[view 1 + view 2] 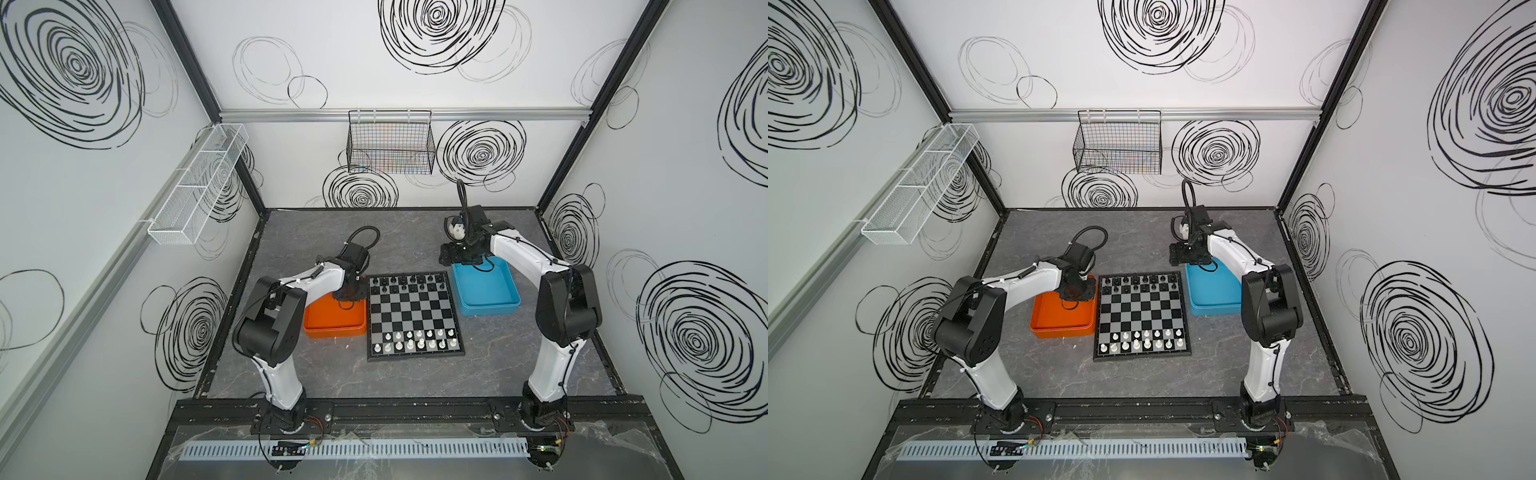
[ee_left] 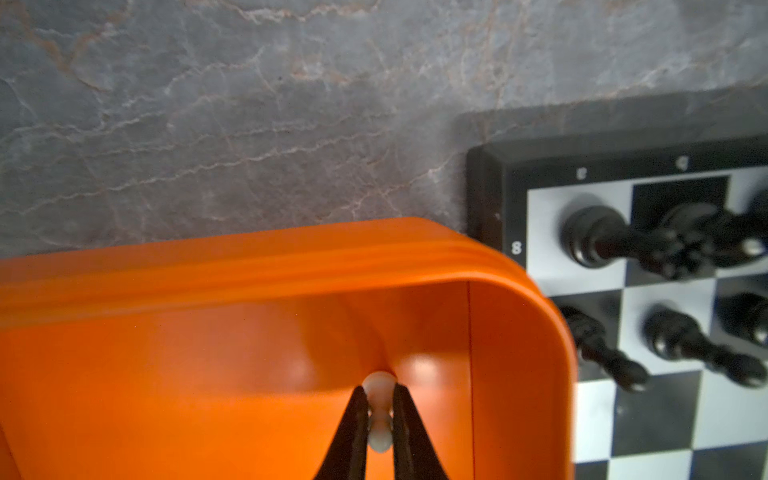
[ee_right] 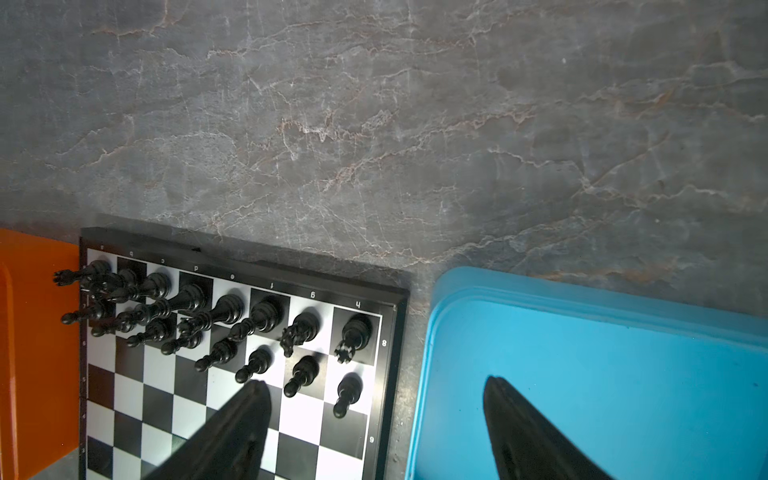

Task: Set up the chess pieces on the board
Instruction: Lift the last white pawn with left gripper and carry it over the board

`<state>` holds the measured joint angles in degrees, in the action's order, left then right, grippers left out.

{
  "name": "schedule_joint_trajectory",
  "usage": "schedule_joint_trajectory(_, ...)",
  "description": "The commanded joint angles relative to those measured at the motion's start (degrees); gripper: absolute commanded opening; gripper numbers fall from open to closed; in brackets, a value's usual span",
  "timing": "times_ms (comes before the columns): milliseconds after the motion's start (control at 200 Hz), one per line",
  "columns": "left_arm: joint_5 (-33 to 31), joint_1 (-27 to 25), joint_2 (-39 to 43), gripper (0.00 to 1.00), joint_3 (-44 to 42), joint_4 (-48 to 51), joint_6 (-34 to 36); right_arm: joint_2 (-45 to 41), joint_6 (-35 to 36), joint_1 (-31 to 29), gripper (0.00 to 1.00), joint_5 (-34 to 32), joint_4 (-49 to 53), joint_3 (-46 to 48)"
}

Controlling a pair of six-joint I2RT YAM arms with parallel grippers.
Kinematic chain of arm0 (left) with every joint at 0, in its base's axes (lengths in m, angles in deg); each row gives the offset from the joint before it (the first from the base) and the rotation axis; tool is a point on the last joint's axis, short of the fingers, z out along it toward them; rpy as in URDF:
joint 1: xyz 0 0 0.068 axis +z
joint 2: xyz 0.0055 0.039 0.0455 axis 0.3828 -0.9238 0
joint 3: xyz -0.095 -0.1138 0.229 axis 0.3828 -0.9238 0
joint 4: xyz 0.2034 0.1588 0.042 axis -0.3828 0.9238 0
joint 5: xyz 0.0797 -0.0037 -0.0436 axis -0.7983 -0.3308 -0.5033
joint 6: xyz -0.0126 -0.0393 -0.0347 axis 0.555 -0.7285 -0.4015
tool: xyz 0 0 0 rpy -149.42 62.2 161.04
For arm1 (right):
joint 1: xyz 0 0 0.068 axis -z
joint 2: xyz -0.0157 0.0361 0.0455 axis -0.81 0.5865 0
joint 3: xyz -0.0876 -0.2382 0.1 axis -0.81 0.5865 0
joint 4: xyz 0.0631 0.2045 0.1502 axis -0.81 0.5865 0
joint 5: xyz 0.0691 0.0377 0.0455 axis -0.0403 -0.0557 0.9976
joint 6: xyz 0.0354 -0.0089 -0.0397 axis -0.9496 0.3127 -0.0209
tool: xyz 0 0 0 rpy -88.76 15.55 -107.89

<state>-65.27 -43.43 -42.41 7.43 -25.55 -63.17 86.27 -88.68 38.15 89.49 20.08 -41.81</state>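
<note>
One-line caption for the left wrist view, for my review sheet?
Left pincer closed on a white piece in the orange tray, beside the board holding black pieces.

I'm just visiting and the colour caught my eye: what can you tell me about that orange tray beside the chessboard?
The orange tray is a shallow, glossy, plastic-looking rectangle with rounded corners and a stepped rim. It lies flat on the grey marbled table, close along the left edge of the board; contact is unclear. The left gripper reaches into one corner, shut on a small white chess piece, the only thing seen inside.
</note>
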Motion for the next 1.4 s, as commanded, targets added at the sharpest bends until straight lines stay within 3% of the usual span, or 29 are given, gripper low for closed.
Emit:
schedule_joint_trajectory(0,-0.99,-0.40,1.99,0.16,1.20,0.79,-0.08,-2.53,0.46,0.39,0.85,0.15,-0.66,0.69)
schedule_joint_trajectory(350,-1.66,-0.62,4.26,0.10,1.51,2.63,0.38,-3.30,0.57,0.73,0.85,0.11,-0.61,0.19)
schedule_joint_trajectory(816,-2.76,-2.50,12.86,0.11,5.67,12.91,1.89,-3.69,1.52,2.21,0.85,0.76,-0.42,-1.77)
schedule_joint_trajectory(1391,-0.29,-18.97,18.01,0.12,-0.42,17.31,-5.52,-5.40,1.90,4.68,0.85,2.10,-1.59,-1.46)
